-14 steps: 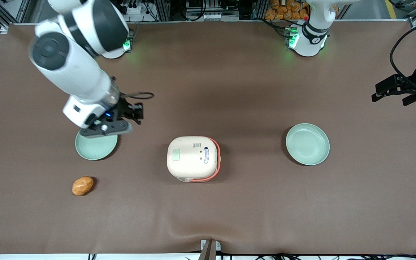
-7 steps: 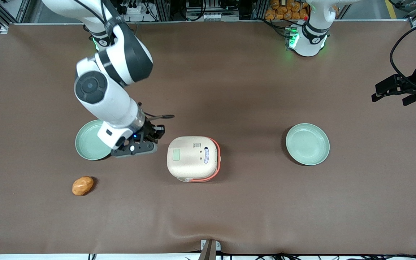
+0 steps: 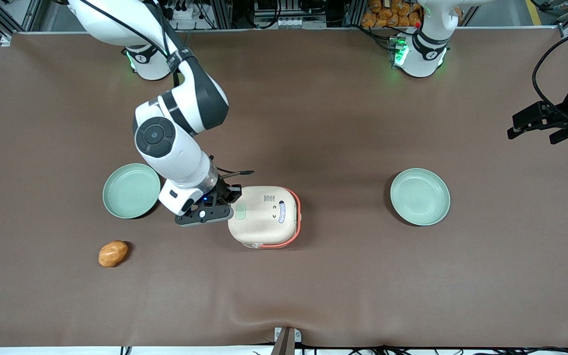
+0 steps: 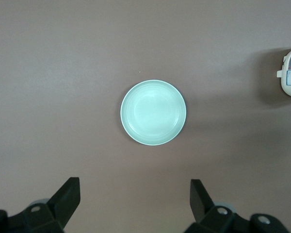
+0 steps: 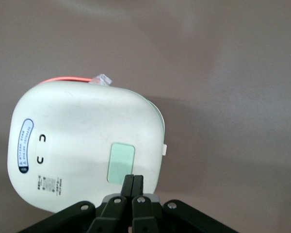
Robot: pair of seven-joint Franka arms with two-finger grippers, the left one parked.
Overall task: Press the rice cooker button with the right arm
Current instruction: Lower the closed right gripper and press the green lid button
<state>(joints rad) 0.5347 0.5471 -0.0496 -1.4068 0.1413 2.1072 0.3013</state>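
Note:
The rice cooker (image 3: 263, 216) is a cream-white rounded square with a salmon-pink band, standing mid-table with its lid down. A pale green rectangular button (image 3: 240, 212) sits on the lid at the edge toward the working arm's end. My right arm (image 3: 175, 148) reaches down to that edge. Its gripper (image 3: 232, 196) is shut and empty, with its fingertips over the lid edge just beside the button. In the right wrist view the closed fingertips (image 5: 133, 178) overlap the rim of the green button (image 5: 121, 162) on the cooker (image 5: 82, 150).
A pale green plate (image 3: 131, 191) lies beside the gripper toward the working arm's end. A second green plate (image 3: 419, 196) lies toward the parked arm's end and shows in the left wrist view (image 4: 153, 112). An orange-brown lump (image 3: 113, 253) lies nearer the front camera.
My right arm has swung from above the green plate toward the rice cooker and come lower. The gripper now sits at the cooker's lid edge. The cooker has not moved.

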